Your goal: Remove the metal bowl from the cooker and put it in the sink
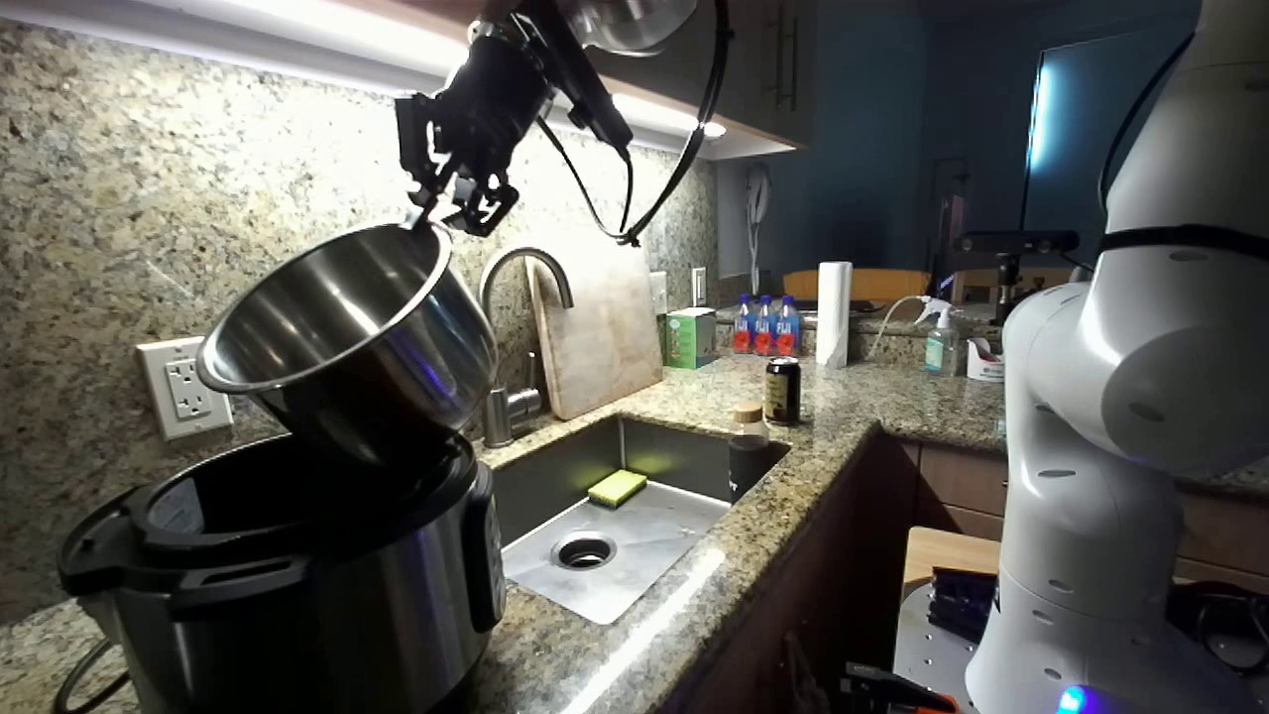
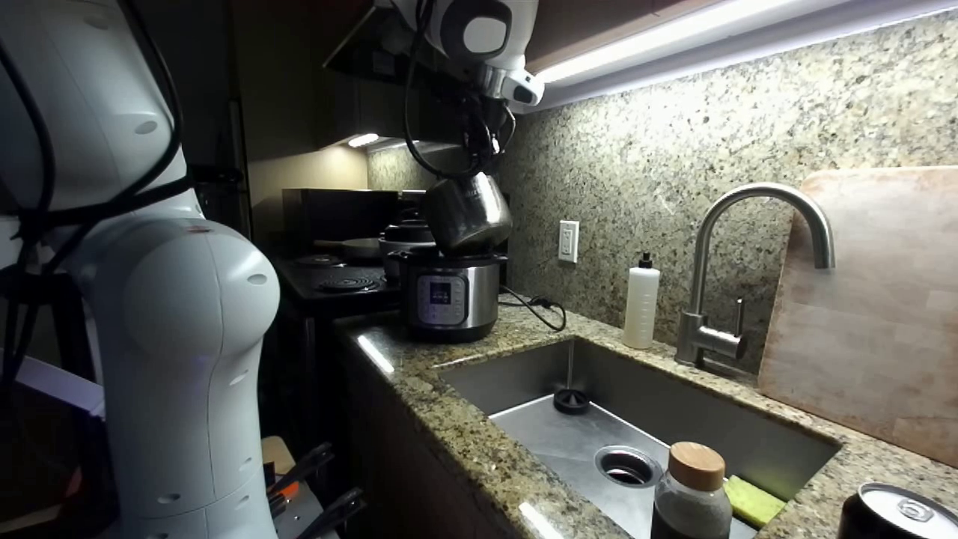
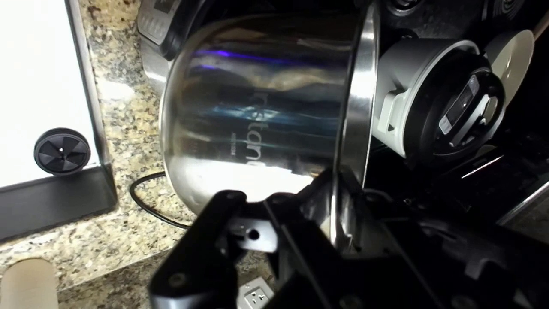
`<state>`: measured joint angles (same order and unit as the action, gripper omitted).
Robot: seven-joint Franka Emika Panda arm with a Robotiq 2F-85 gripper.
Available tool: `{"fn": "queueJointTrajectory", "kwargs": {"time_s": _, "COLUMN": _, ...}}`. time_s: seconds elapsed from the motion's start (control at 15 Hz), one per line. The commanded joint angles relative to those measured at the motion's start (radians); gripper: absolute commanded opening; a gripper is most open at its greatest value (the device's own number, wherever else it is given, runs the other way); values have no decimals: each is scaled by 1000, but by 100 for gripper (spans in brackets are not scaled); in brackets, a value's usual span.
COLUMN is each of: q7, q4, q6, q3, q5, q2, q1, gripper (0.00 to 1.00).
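Standing at the near left in an exterior view is the cooker (image 1: 327, 595), on a granite counter (image 1: 768, 521). Tilted above its opening hangs the metal bowl (image 1: 402, 357), mouth toward the left; whether the two touch I cannot tell. The gripper (image 3: 336, 184) pinches the bowl's rim from above. Farther right lies the sink (image 1: 649, 540), a yellow sponge (image 1: 617, 488) at its far end; beyond it stand a black can (image 1: 782, 392) and a white paper roll (image 1: 834, 312).

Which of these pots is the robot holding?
The tilted metal bowl: the gripper pinches its rim, while the cooker and black-lidded pale pot stand ungripped.
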<state>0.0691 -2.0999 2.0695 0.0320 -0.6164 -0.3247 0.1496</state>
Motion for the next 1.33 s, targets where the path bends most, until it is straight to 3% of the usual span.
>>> {"fn": "queueJointTrajectory", "kwargs": {"time_s": 0.0, "q7": 13, "q4": -84, "q6": -10, "q3": -20, "q5": -54, "q2": -33, "q1": -35, "gripper": 6}}
{"fn": "queueJointTrajectory", "kwargs": {"time_s": 0.73, "q7": 45, "q4": -116, "q6": -34, "q3": -18, "q5": -85, "q2": -28, "q1": -61, "gripper": 5}}
{"fn": "queueJointTrajectory", "kwargs": {"time_s": 1.27, "q7": 56, "q4": -162, "q6": -59, "q3": -62, "q5": -137, "q2": -71, "q1": -107, "gripper": 6}}
